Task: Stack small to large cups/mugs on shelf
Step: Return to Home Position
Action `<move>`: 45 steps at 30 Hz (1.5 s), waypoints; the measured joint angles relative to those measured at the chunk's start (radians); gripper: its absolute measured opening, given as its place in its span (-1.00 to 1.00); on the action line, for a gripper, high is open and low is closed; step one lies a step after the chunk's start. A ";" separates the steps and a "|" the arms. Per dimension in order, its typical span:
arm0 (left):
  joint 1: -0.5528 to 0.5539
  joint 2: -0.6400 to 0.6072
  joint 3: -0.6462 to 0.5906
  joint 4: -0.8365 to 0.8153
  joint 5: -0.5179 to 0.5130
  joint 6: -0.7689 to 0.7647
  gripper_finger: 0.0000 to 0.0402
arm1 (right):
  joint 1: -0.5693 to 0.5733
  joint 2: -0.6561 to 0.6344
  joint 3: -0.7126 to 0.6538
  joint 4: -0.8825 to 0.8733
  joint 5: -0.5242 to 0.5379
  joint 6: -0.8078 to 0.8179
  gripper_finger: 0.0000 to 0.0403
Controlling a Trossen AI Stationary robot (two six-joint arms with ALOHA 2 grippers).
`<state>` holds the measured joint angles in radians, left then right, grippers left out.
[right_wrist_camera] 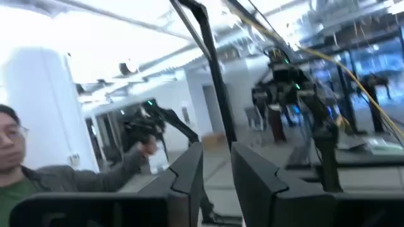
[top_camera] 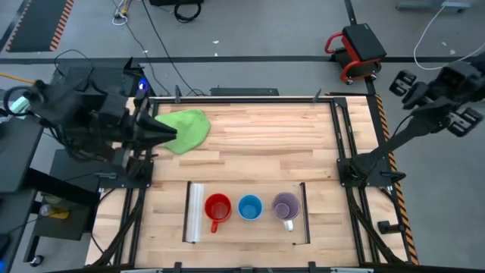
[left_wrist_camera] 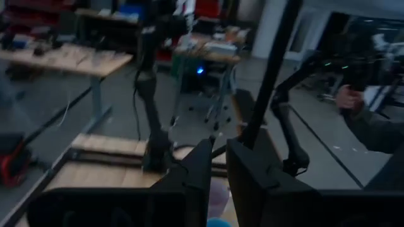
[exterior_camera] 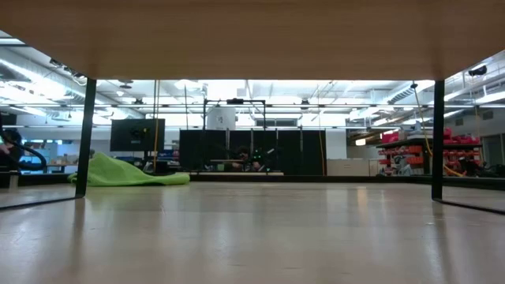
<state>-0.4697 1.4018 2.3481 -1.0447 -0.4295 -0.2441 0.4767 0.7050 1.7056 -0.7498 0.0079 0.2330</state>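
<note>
Three cups/mugs stood upright in one row on the shelf (top_camera: pixel 250 232), mouths up: red mug (top_camera: pixel 218 206), light-blue cup (top_camera: pixel 250 207), purple mug (top_camera: pixel 286 205), each just beside the next. The row started at the clear strip (top_camera: pixel 194 214) end with the red mug and ended at the dark bar (top_camera: pixel 305 214) end with the purple mug.

The shelf stood raised above the tabletop (top_camera: pixel 258 136) on black legs, near the edge at the bottom of the high view. Its long axis ran left-right along that edge, and the row followed it. The red handle and the whitish purple-mug handle both pointed toward that same edge, away from the green cloth (top_camera: pixel 186 129). The blue cup had no handle.

Left gripper (top_camera: pixel 171 134) hovered at the cloth's left edge, well apart from the shelf, red mug nearest to it. Its fingers were drawn to a narrow slit with nothing between them.

Right gripper (top_camera: pixel 403 83) hung off the table past its right side, well apart from all the cups, with the purple mug's end of the row closest. Same narrow slit, empty. A person showed in the room in both wrist views.
</note>
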 joint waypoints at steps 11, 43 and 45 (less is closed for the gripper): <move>0.023 -0.189 -0.455 0.369 0.081 0.033 -0.70 | 0.000 -0.192 -0.483 0.398 -0.057 0.079 -0.55; 0.058 -0.960 -1.640 1.220 0.199 0.045 -0.74 | 0.000 -0.531 -1.057 1.004 -0.061 0.106 -0.55; 0.058 -0.992 -1.654 1.216 0.199 0.055 -0.73 | 0.000 -0.578 -1.056 0.990 -0.060 0.088 -0.55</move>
<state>-0.4114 0.4094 0.6943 0.1714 -0.2309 -0.1894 0.4763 0.1273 0.6498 0.2402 -0.0521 0.3213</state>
